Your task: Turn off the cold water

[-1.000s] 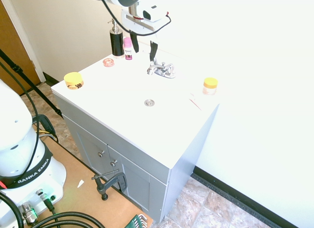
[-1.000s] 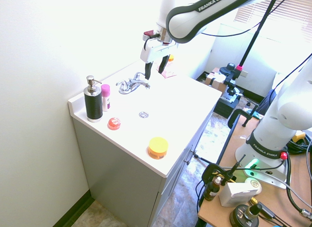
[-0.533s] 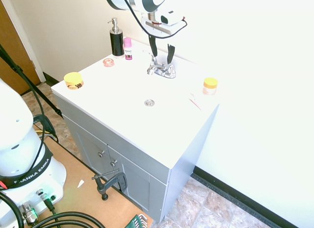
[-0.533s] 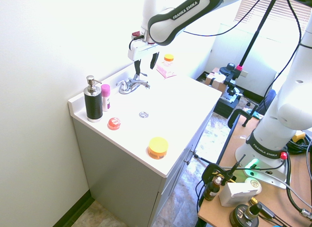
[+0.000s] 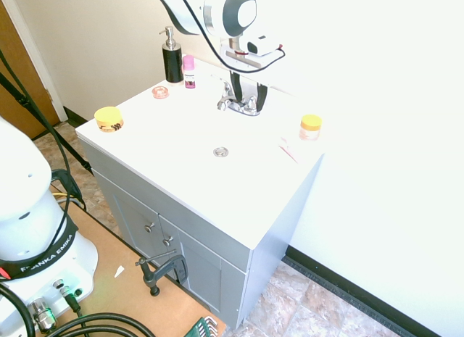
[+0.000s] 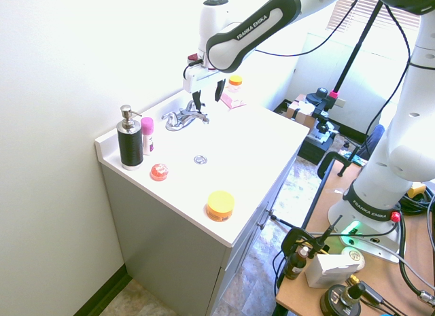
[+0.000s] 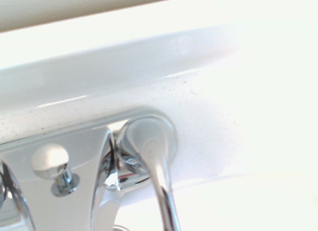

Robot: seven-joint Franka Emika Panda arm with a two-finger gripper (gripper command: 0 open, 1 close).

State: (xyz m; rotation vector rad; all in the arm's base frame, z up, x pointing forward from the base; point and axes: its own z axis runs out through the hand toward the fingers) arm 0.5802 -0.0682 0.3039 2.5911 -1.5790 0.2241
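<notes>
- Bathroom: white vanity tabletop (image 5: 174, 145) with chrome faucet (image 5: 238, 102) directly under the claw (image 5: 248, 98).
- Soap dispenser (image 5: 172, 56) left of claw, grey cabinet doors (image 5: 156, 228) below, tile floor (image 5: 304, 308).

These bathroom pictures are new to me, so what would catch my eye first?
Most striking is the white robot arm reaching down over the vanity, its gripper open with dark fingers on either side of the right-hand chrome lever of the faucet. No water runs from the spout. Small bright things dot the white countertop: a black soap dispenser and a pink bottle at the back corner, and a yellow jar near the front edge.
</notes>
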